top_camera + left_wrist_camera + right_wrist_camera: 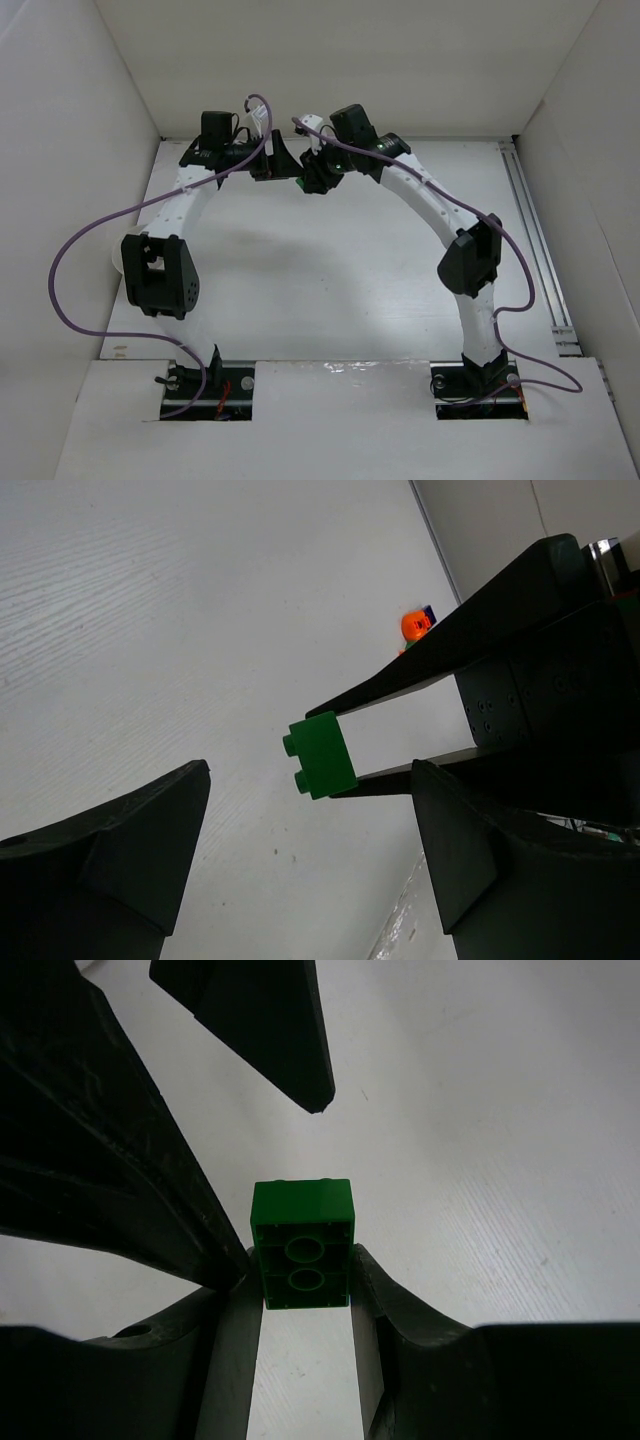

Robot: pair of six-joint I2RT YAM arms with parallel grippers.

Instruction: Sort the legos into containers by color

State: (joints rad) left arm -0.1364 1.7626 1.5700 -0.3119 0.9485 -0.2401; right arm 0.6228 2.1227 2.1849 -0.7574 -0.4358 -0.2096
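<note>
My right gripper [300,1260] is shut on a green lego [303,1230], which it holds by its sides with the hollow underside facing the camera. In the left wrist view the green lego [320,754] sticks out from the right gripper's thin fingers [400,675]. My left gripper [310,770] stands open, one finger on each side of the lego and neither touching it. From above, both grippers meet at the far middle of the table around the green lego [298,184]. An orange lego [413,626] lies on the table beyond, with a blue one [428,612] next to it. A white container is partly in view at the table's left edge.
White walls enclose the table on the left, back and right. A metal rail [535,240] runs along the right side. A purple cable [70,250] loops out from the left arm.
</note>
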